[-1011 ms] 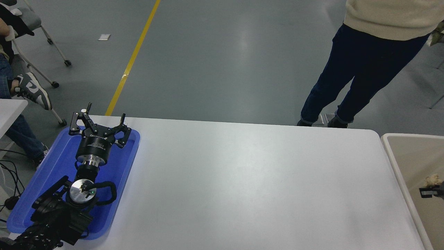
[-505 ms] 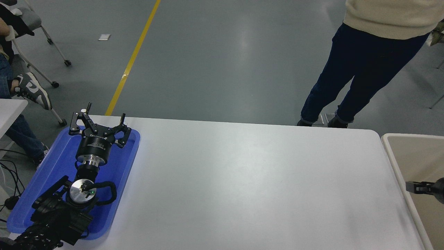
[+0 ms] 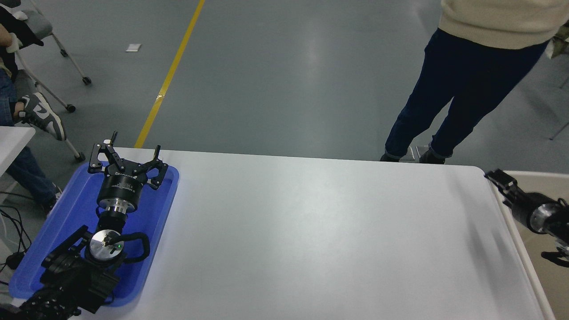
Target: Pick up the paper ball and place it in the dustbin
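One beige dustbin with cream rim, blurred right end effector grip unclear

Right pincer blurred over dustbin rim at white surface edge; left pincer spread above blue tray.

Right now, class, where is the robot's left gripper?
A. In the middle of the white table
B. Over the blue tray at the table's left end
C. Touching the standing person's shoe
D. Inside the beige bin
B: the left gripper sits open over the blue tray at the left end of the white table, far from the bin at the right.
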